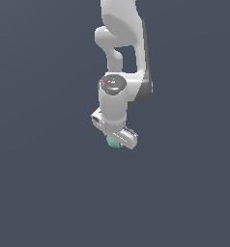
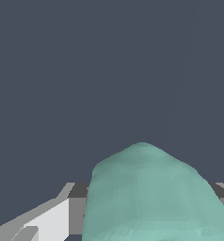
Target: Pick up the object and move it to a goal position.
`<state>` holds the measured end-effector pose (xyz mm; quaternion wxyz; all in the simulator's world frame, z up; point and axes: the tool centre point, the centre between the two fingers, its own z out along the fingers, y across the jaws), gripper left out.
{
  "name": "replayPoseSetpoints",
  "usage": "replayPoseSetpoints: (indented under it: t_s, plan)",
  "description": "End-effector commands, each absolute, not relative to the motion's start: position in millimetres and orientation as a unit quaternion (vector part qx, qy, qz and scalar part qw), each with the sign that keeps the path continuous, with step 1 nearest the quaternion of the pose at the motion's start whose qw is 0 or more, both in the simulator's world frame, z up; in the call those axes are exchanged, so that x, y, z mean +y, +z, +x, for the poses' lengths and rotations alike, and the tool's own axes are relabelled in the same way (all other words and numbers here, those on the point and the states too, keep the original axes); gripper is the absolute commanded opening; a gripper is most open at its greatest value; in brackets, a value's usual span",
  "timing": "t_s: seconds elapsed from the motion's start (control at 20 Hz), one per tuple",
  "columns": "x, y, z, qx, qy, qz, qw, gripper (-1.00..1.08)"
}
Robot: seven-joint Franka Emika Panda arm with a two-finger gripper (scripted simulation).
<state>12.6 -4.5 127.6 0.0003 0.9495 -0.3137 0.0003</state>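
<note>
The object is a small teal-green lumpy blob [image 1: 111, 141]. In the exterior view it peeks out just under the white gripper [image 1: 115, 140] at the end of the arm. In the wrist view the blob [image 2: 151, 197] fills the space between the fingers [image 2: 48, 223], very close to the camera. The jaws sit tight on either side of the blob, so the gripper is shut on it. Most of the blob is hidden by the hand in the exterior view.
The white arm [image 1: 122, 58] comes down from the top of the exterior view. Around it is only a plain dark blue-grey ground [image 1: 39, 193].
</note>
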Motion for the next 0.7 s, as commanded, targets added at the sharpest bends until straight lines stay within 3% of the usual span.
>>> replayPoseSetpoints:
  t_s: [0.0, 0.65]
  plan:
    - [4, 149, 23, -0.314, 0.000, 0.949, 0.001, -1.00]
    - [29, 216, 59, -0.314, 0.000, 0.950, 0.000, -1.00]
